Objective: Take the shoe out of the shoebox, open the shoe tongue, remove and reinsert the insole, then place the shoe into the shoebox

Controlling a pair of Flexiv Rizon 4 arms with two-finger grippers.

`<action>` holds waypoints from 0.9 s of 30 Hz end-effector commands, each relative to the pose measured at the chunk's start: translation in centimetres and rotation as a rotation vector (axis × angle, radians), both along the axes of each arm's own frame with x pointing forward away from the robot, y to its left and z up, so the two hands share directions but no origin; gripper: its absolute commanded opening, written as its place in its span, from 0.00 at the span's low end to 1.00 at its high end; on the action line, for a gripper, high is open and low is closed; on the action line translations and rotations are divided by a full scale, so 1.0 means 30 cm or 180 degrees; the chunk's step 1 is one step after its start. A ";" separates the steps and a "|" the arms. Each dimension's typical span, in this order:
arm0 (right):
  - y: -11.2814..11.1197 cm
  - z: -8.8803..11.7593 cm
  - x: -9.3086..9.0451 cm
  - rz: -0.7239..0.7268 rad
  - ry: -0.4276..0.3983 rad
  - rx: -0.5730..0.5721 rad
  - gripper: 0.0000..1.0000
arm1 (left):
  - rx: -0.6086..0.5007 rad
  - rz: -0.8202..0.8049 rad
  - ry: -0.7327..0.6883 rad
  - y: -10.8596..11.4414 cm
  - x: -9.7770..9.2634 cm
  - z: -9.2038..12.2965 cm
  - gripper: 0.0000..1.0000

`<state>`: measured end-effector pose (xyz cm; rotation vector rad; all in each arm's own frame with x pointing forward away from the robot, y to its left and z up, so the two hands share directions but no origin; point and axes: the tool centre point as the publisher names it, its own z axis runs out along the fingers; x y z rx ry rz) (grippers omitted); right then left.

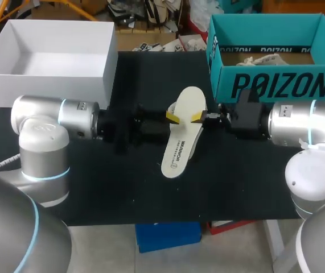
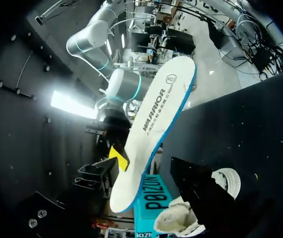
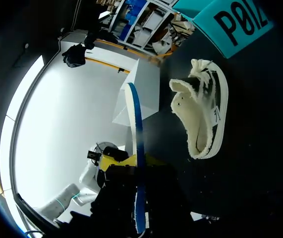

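Far left, open white cardboard box (image 1: 65, 79). Left gripper (image 1: 171, 118) level at white blue-backed foam insole (image 1: 182, 139), grip unclear. Beneath, cream shoe (image 3: 203, 119) on black table (image 1: 236, 182). Right gripper (image 1: 198, 118) clamped on insole's opposite edge. Teal cardboard shoebox (image 1: 276, 85) holding other cream shoe.

Silver left arm (image 1: 42, 114), right arm (image 1: 304, 122) — blue joint rings, black wrists

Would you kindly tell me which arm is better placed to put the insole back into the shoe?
Probably right: the right pincer is shut on the insole, close by the shoe on the table. The left pincer merely sits beside the insole.
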<state>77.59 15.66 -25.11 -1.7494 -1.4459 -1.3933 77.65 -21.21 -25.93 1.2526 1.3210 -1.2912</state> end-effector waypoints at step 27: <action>0.002 -0.002 -0.002 -0.0005 -0.0002 0.0002 0.00 | 0.2078 0.0822 0.0540 0.143 0.266 -0.047 1.00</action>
